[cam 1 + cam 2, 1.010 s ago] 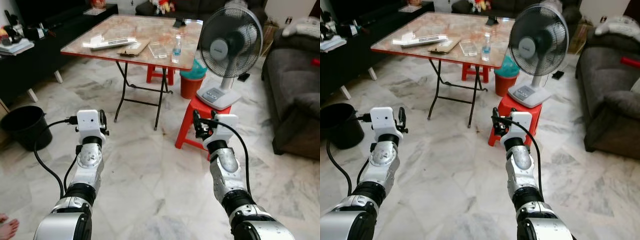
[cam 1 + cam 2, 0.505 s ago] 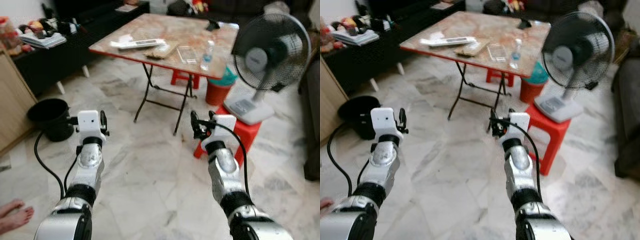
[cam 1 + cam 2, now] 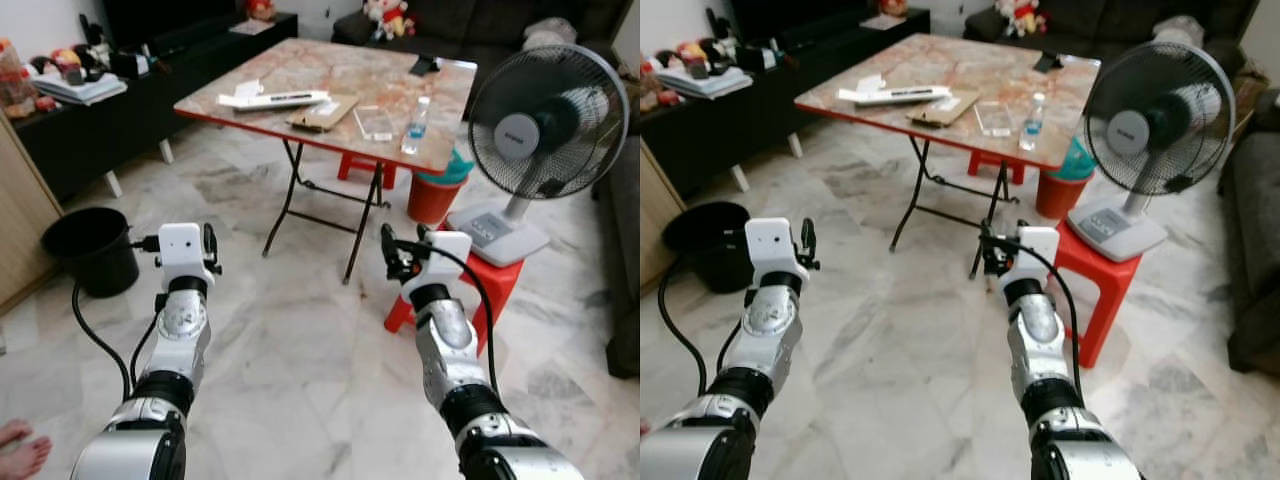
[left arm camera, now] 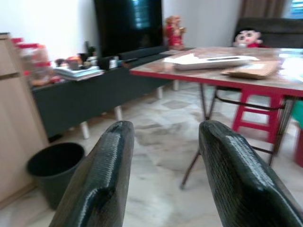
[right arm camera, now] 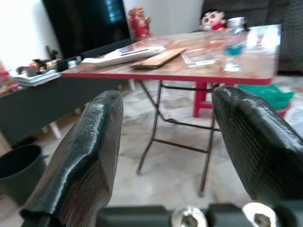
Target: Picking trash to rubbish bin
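One folding desk (image 3: 330, 85) stands upper centre, carrying one plastic bottle (image 3: 417, 110), one clear tray (image 3: 373, 122), one brown cardboard piece (image 3: 323, 112) and a long white item. One black rubbish bin (image 3: 90, 248) sits on the floor at left. The left gripper (image 3: 208, 248) and the right gripper (image 3: 390, 250) hover over the floor, jaws wide, holding nothing.

Your 4 views
Head cameras are looking down; wrist cameras are facing, low, the same folding table (image 3: 330, 90) and black bin (image 3: 90, 250).

A home living room: dark sofa (image 3: 470, 20), folding table (image 3: 340, 85), standing fan (image 3: 545, 125), marble floor (image 3: 300, 350).
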Available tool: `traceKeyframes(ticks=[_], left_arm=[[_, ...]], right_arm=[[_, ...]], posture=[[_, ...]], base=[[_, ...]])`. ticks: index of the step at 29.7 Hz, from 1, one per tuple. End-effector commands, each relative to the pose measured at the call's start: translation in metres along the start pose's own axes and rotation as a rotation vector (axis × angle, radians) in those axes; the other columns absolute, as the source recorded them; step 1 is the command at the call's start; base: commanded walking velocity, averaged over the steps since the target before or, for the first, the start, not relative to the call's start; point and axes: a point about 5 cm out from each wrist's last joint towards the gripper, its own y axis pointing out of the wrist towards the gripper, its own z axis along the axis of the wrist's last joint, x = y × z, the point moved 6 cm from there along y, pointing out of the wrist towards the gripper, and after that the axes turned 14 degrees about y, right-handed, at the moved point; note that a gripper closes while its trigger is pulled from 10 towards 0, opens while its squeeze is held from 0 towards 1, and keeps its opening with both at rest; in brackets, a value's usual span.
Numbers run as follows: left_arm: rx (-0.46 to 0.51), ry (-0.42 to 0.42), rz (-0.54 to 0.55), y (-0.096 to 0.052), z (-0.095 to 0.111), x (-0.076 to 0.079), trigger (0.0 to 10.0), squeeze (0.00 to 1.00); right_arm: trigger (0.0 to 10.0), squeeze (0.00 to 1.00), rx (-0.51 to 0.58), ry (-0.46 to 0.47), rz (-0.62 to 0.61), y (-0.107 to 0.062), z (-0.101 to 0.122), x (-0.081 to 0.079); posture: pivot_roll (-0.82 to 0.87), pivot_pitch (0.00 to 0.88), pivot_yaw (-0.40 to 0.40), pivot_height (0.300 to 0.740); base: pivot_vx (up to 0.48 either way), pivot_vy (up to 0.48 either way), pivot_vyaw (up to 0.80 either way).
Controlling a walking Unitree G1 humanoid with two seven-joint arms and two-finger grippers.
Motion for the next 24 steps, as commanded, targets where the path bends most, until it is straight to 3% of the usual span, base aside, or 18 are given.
traceKeyframes(ticks=[1, 10, 16, 24], left_arm=[[0.009, 0.000, 0.019, 0.0031, 0.0039, -0.0061, 10.0, 0.00], [0.008, -0.001, 0.019, 0.0032, 0.0040, -0.0056, 10.0, 0.00], [0.009, -0.003, 0.023, 0.0034, 0.0042, -0.0061, 10.0, 0.00], [0.006, -0.009, 0.023, 0.0031, 0.0038, -0.0055, 10.0, 0.00]], right_arm=[[10.0, 0.00, 0.014, 0.008, 0.028, 0.0053, 0.0051, -0.0098], [10.0, 0.00, 0.020, -0.017, 0.044, 0.0060, 0.0074, -0.0128], [10.0, 0.00, 0.012, -0.016, 0.054, 0.0063, 0.0054, -0.0158], [10.0, 0.00, 0.015, -0.016, 0.063, 0.0062, 0.0062, -0.0169]], posture=[[-0.01, 0.000, -0.012, 0.740], [-0.01, 0.000, -0.014, 0.740], [-0.01, 0.000, -0.016, 0.740], [-0.01, 0.000, -0.016, 0.740]], base=[[0.368, 0.000, 0.00], [0.431, 0.000, 0.00], [0.443, 0.000, 0.67], [0.444, 0.000, 0.00]])
